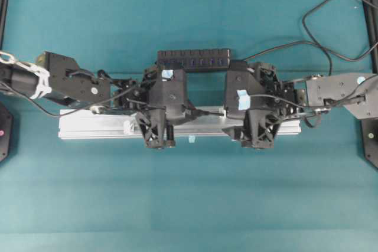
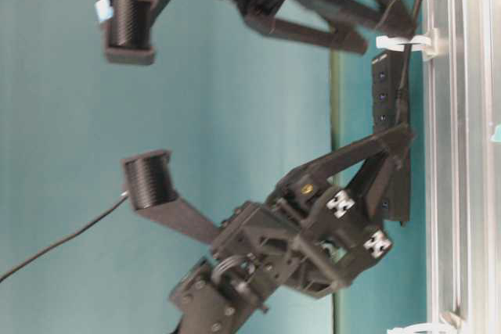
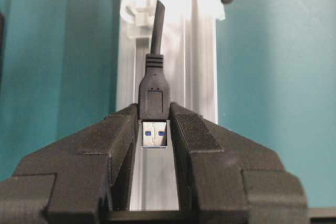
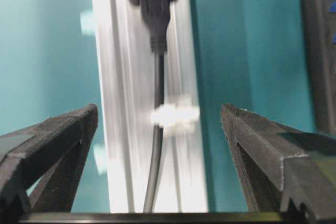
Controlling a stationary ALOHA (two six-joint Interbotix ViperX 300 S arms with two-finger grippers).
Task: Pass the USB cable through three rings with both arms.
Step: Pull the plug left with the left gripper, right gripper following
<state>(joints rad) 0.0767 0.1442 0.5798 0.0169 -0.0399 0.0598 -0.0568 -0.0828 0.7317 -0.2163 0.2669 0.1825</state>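
Observation:
The USB cable's black plug (image 3: 154, 95) is clamped between the fingertips of my left gripper (image 3: 154, 109), its metal end pointing back toward the wrist. From the plug the USB cable (image 3: 157, 30) runs forward along the silver rail (image 3: 199, 66) and passes through a whitish ring (image 3: 135, 13). My right gripper (image 4: 160, 109) stands open over the rail, its fingers (image 4: 79, 129) wide on either side of the cable (image 4: 156, 166) and that ring (image 4: 176, 115), touching neither. From overhead, the left gripper (image 1: 190, 111) and right gripper (image 1: 227, 114) face each other. Another ring (image 1: 130, 126) stands further left.
A black multi-port hub (image 1: 194, 60) lies just behind the rail (image 1: 88, 127). Loose black cables (image 1: 319, 36) loop over the teal table at the back right. In the table-level view a ring (image 2: 407, 43) carries the cable and another ring (image 2: 429, 325) stands further along the rail (image 2: 458, 154).

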